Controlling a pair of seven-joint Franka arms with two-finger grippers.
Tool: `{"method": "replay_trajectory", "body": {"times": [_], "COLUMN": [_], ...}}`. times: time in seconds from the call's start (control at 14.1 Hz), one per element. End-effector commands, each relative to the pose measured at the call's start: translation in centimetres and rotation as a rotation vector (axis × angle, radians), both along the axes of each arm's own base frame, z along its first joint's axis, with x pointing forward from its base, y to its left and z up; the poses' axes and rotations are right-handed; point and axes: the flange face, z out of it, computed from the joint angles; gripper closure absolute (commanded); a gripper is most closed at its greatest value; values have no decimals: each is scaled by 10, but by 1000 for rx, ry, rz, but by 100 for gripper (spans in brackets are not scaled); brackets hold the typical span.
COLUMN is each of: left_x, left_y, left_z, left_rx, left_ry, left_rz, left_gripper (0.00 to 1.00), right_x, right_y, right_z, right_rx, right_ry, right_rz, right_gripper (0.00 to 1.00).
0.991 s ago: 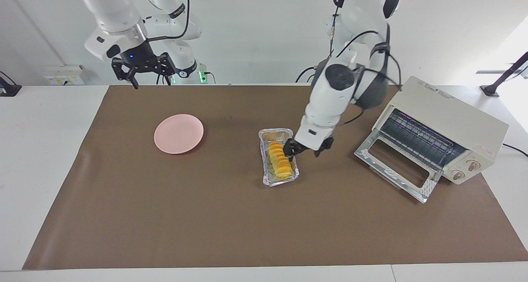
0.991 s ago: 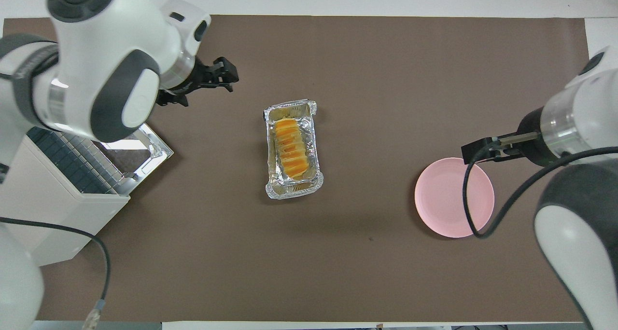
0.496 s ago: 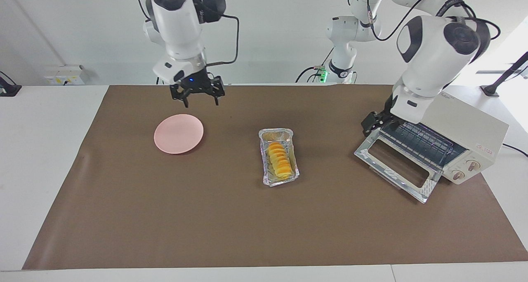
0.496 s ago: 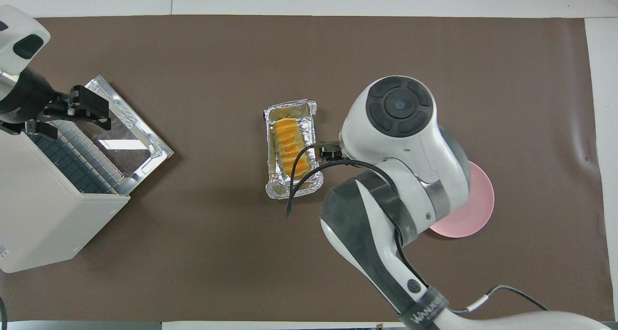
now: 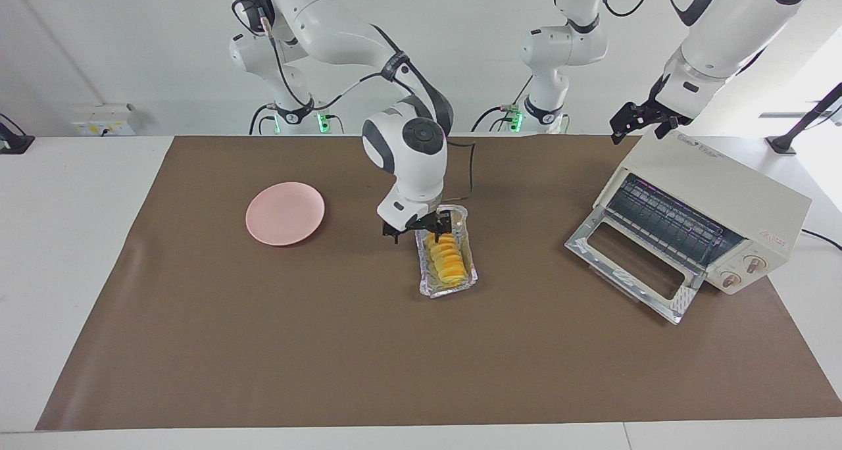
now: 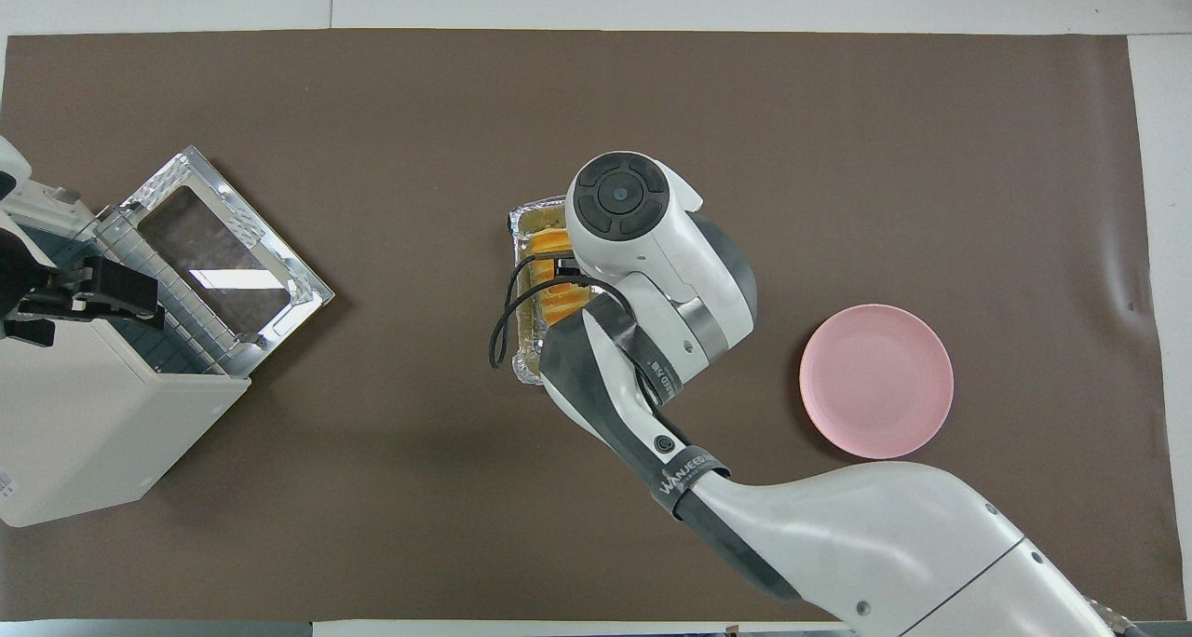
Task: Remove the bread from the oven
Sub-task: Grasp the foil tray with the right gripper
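Note:
The bread (image 5: 446, 260) is a golden ridged loaf lying in a crinkled foil tray (image 5: 454, 289) on the brown mat, outside the oven. The cream-white oven (image 5: 717, 193) stands at the left arm's end with its glass door (image 5: 631, 266) dropped open and its rack bare. My right gripper (image 5: 416, 231) is open, low over the tray's end nearer the robots, one finger beside the tray and one over the loaf. In the overhead view the right arm covers part of the bread (image 6: 551, 243). My left gripper (image 5: 641, 118) is open, raised over the oven's top (image 6: 84, 432).
A pink plate (image 5: 285, 213) lies on the mat toward the right arm's end, also seen in the overhead view (image 6: 875, 381). The open oven door (image 6: 219, 264) juts out over the mat toward the tray.
The right arm swung from near the plate to the foil tray and came down over it. The left gripper rose from the oven's opening to above the oven's top.

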Motion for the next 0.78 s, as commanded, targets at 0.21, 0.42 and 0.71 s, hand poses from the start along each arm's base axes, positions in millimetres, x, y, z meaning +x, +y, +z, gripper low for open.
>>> {"method": "replay_trajectory", "body": {"times": [0.21, 0.42, 0.71], "left_x": [26, 22, 21], "left_y": [2, -2, 8], "left_z": [-8, 4, 7], "left_rx": [-18, -13, -38], "left_ry": [3, -4, -27], "left_rz": [-16, -32, -117], "left_gripper": [0, 0, 0], "right_x": [18, 15, 12], "right_y": [-2, 2, 5], "right_z": [-43, -45, -46], "right_rx": [-1, -9, -20], "right_ry": [-7, -6, 1], "right_rz": [-5, 12, 25], "right_gripper": [0, 29, 100]}}
